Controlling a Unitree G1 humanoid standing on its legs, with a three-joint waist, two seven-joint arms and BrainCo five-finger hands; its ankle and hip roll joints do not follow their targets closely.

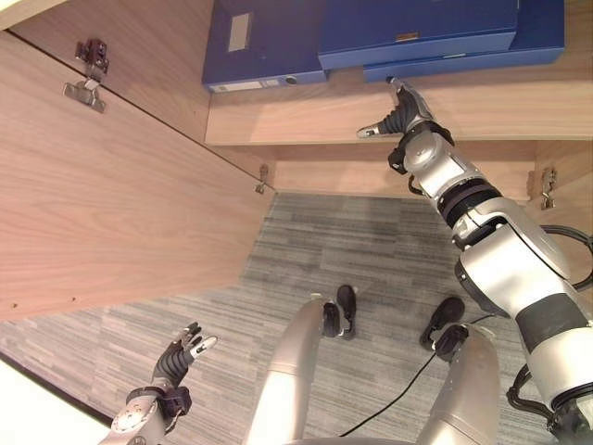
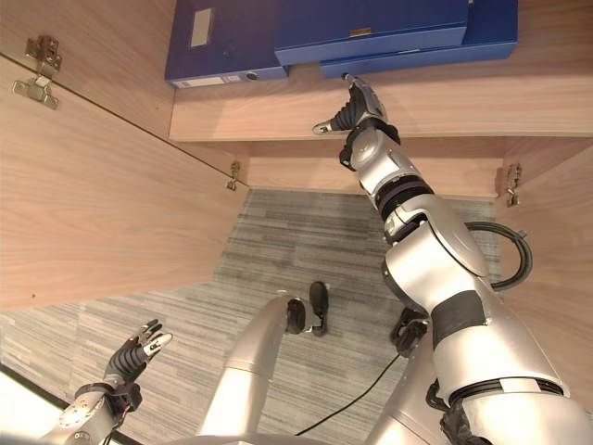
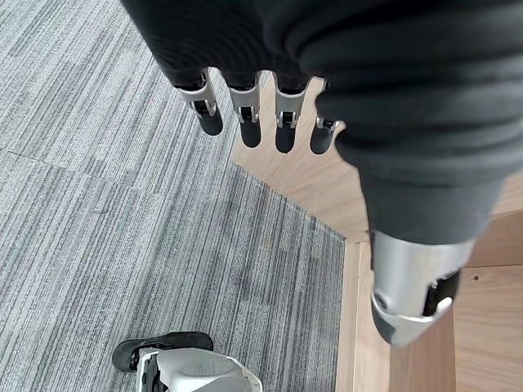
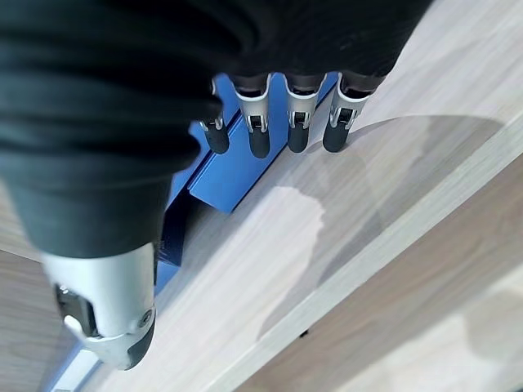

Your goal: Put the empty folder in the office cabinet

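The blue folders point(image 1: 417, 37) on the cabinet shelf point(image 1: 482, 111) run off the top edge, so their full length and how many are stacked can't be told. The label point(image 1: 239, 31) on the left binder point(image 1: 264, 46) is too small to read. The open cabinet door point(image 1: 102, 195) is cut by the left edge. From the right wrist, the right hand point(image 4: 270, 122) hides much of the folder; whether its fingertips point(image 4: 337, 137) touch it can't be told.

A grey carpet floor point(image 1: 306, 269) lies near. A blue binder with a white label point(image 1: 264, 46) rests at the top, left of centre.
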